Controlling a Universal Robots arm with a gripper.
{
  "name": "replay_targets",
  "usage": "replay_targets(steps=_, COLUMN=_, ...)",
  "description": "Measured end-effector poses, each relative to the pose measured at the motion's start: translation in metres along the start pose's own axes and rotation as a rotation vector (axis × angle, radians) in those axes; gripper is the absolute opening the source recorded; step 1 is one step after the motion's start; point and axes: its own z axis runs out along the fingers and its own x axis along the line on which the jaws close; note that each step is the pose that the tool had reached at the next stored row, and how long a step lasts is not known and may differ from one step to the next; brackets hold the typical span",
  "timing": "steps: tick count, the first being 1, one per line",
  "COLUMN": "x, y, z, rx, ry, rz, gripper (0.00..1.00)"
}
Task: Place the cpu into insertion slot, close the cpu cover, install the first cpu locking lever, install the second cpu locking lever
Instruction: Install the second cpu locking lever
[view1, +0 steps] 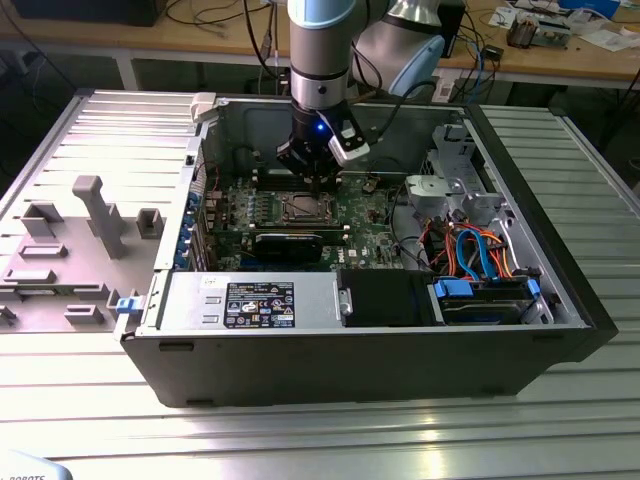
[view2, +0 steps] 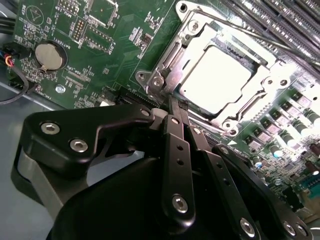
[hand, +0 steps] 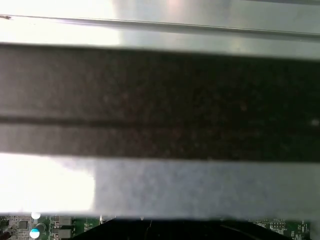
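A: Item one, the black two-fingered end effector (view2: 175, 107). What do we log?

B: In the second wrist view its fingers (view2: 178, 150) are pressed together with nothing between them, and the tips sit at the near corner of the square silvery-rimmed insertion slot (view2: 220, 82). In the exterior view the end effector (view1: 318, 185) hangs inside the open black computer case (view1: 560, 290), just above the green motherboard (view1: 375, 240).

A: Item two, the small flat square cpu with its dull silver-grey top (view2: 216, 80).

B: We record it lying flat in the slot, just beyond the fingertips. The thin silvery metal cpu cover with the large window (view2: 227, 47) appears to be down around it; the chip shows through the window.

A: Levers?

B: A thin metal rod (view2: 240, 32) runs along the far side of the socket; we judge it a locking lever, but cannot tell whether it is latched.

A: Surroundings?

B: A round silver coin battery (view2: 49, 56) sits well apart on the board, long dark memory slots (view2: 280, 22) lie beyond the socket, and orange and blue cables (view1: 475, 250) lie toward the exterior view's right. The case rests on a ribbed metal surface (view1: 330, 430). We see nothing between fingertips and socket.
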Motion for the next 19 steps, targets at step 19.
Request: replay_targets(steps=19, x=-0.0007, y=-0.004, z=-0.0212, rx=0.0003, ry=0.0, rz=0.0, gripper=0.11)
